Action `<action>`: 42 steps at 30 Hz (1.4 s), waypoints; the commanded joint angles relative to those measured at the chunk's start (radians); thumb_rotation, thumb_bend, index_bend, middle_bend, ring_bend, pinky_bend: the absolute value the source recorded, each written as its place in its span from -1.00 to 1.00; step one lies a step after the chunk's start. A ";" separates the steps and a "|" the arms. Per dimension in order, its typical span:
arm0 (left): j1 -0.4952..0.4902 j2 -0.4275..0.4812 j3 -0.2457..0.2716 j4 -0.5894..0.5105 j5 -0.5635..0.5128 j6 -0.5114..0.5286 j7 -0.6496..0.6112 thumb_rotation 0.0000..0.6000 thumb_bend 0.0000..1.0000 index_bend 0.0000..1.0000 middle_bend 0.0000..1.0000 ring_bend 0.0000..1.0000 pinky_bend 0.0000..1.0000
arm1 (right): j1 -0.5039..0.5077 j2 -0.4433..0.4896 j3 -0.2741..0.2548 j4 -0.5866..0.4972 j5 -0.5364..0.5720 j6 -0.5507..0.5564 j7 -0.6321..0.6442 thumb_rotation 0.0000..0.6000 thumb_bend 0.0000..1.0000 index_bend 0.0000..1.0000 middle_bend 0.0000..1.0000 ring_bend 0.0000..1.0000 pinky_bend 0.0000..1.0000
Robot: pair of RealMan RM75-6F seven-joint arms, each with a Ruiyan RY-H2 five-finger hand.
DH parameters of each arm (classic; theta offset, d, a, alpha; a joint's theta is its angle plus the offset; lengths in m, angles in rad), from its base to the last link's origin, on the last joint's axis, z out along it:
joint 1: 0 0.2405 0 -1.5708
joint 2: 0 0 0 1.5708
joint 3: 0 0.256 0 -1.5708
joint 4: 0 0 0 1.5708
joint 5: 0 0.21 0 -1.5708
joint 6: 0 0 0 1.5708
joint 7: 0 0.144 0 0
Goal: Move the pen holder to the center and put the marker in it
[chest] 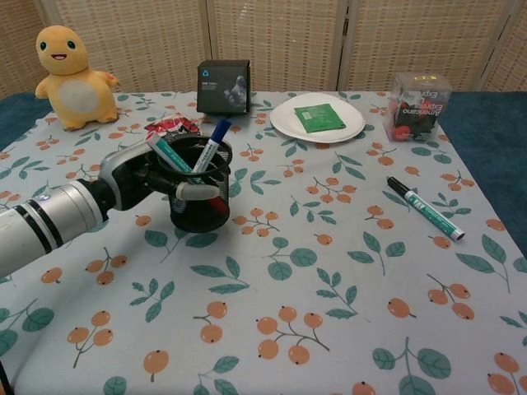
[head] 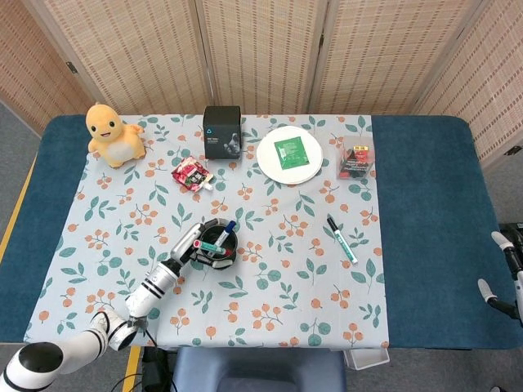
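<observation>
A black mesh pen holder (head: 219, 245) (chest: 200, 196) with several pens in it is held just above the floral cloth, left of the middle. My left hand (head: 192, 245) (chest: 140, 177) grips it from its left side, fingers wrapped round the rim and wall. The green-and-white marker (head: 342, 239) (chest: 426, 207) with a black cap lies loose on the cloth to the right. My right hand (head: 507, 269) shows only at the right edge of the head view, off the table, far from the marker; its fingers are too small to read.
At the back stand an orange plush toy (head: 114, 134), a black box (head: 222, 131), a white plate (head: 288, 155) with a green packet, a clear box of red items (head: 356, 158) and a red snack packet (head: 191, 173).
</observation>
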 commanded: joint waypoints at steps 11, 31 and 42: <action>-0.117 -0.074 -0.064 0.032 -0.043 -0.135 0.085 1.00 -0.75 -0.36 0.09 -0.21 0.09 | 0.000 0.028 -0.016 0.029 -0.035 0.003 0.105 1.00 -0.35 -0.82 -1.00 -1.00 -1.00; -0.188 -0.159 -0.092 0.116 -0.070 -0.195 0.102 1.00 -0.75 -0.44 0.08 -0.23 0.08 | -0.017 0.041 -0.022 0.053 -0.050 0.038 0.175 1.00 -0.34 -0.82 -1.00 -1.00 -1.00; -0.174 -0.191 -0.072 0.145 -0.058 -0.165 0.105 1.00 -0.75 -0.78 -0.22 -0.50 -0.10 | -0.017 0.037 -0.027 0.048 -0.059 0.041 0.157 1.00 -0.34 -0.82 -1.00 -1.00 -1.00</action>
